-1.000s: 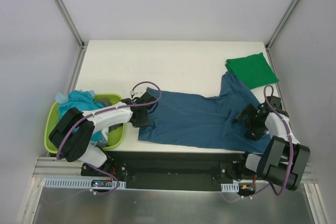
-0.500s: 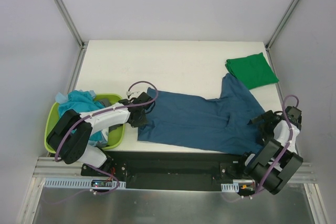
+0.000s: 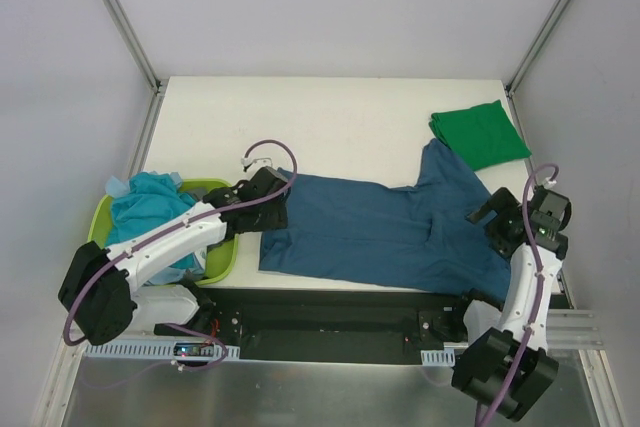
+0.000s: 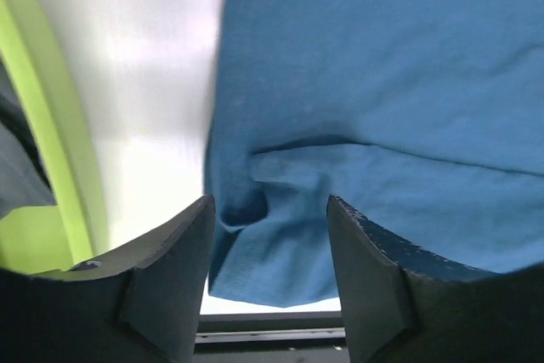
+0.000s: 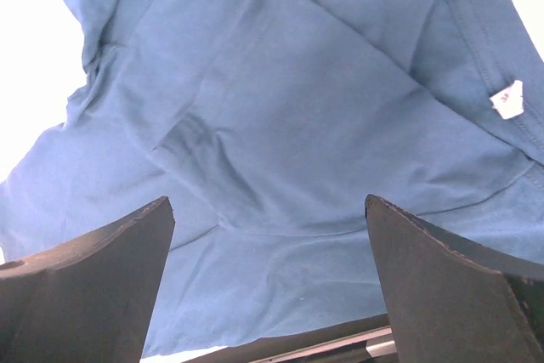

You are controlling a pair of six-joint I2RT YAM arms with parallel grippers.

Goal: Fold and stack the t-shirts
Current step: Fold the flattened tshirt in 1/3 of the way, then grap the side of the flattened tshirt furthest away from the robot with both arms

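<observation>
A dark teal-blue t-shirt point(image 3: 380, 232) lies spread lengthwise along the table's front edge. My left gripper point(image 3: 268, 209) hovers at its left end, open, with the rumpled hem corner point(image 4: 255, 201) below the gap and nothing between the fingers point(image 4: 183, 252). My right gripper point(image 3: 497, 219) stands wide open above the shirt's right end, near the collar with its white label point(image 5: 508, 99); the cloth point(image 5: 297, 108) lies flat under it. A bright green t-shirt point(image 3: 480, 134) sits folded at the back right. A light turquoise t-shirt point(image 3: 150, 202) is heaped in the basket.
A lime-green plastic basket point(image 3: 222, 262) stands at the table's left front, its rim point(image 4: 51, 150) just left of my left gripper. A dark garment point(image 3: 205, 194) shows inside it. A black rail point(image 3: 330, 312) runs along the front edge. Grey walls enclose the table.
My left gripper has opened and let go of the blue shirt's left end. The right arm has swung out to the right and risen off the shirt, still open.
</observation>
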